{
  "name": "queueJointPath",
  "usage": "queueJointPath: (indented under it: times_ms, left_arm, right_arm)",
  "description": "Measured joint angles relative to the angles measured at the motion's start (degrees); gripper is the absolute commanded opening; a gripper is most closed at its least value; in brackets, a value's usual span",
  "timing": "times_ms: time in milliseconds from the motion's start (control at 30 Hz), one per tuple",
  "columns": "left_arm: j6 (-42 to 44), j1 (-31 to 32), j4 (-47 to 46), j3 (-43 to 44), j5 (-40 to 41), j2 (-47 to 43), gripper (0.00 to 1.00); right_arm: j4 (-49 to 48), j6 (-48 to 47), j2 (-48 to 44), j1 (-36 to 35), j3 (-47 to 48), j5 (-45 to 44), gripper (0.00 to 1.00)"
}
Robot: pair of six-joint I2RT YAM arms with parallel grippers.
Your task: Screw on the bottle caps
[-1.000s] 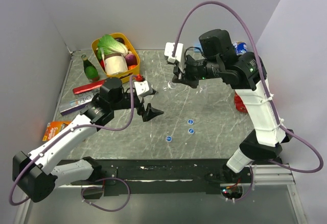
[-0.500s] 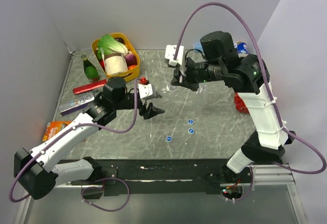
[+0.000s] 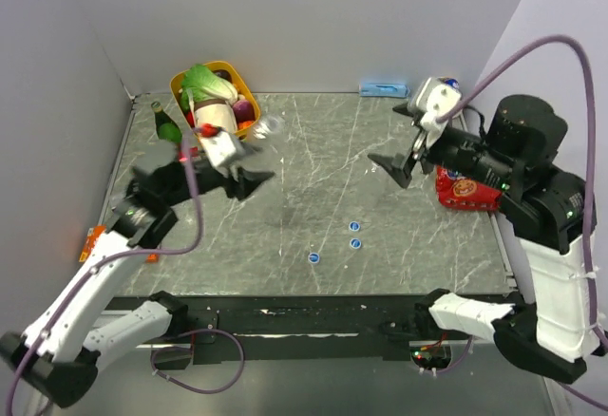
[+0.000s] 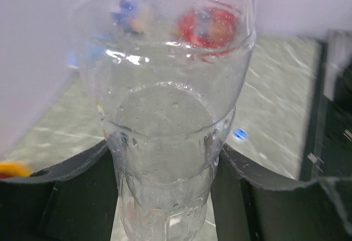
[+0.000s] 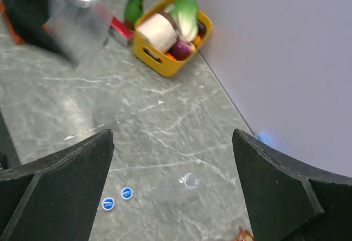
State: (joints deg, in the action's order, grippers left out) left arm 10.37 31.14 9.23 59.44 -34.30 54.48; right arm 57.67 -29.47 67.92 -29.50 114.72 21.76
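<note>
A grey marbled worktop (image 3: 323, 179) spreads beneath two arms. The left pincer (image 4: 168, 166) is clamped on a clear bottle (image 4: 165, 103), its black fingers (image 4: 77, 180) pressing either side of the lower body, with the bottle raised off the worktop. The right pincer (image 5: 173, 136) hangs with its jaws spread wide and nothing between them, well apart from the left one.

A yellow basket (image 5: 157, 59) of vegetables sits far ahead of the right pincer against the wall, with a green glass bottle (image 5: 133, 7) just beside it. A red packet (image 3: 461, 188) lies close behind the right pincer.

Two more bottles (image 5: 184, 185), faint and nearly see-through, rest on the worktop ahead of the right pincer's open jaws. Whether they stand or lie cannot be made out.

Three blue bottle caps (image 3: 353, 227) lie loose on the worktop, near one another, between the two pincers and nearer the arm bases. One cap (image 4: 239, 135) shows just past the left pincer's right finger.
</note>
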Motion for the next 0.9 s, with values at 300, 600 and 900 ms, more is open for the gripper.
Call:
queueJointPath:
  times_ms: [300, 600, 900]
  left_arm:
    - [-8.7, -17.4, -4.2, -1.5, 12.2, -12.3, 0.01]
    - [-16.2, -31.1, -2.7, -12.9, 15.8, -22.6, 0.01]
    - [-18.6, -34.2, 1.5, -17.1, 15.1, -23.8, 0.01]
  right_arm:
    - [-3.3, -13.5, 2.6, -6.5, -27.2, 6.7, 0.64]
    - [-7.3, -32.9, 15.0, -18.3, -49.7, 1.1, 0.48]
    - [-19.6, -42.9, 22.6, -20.3, -55.7, 0.1, 0.49]
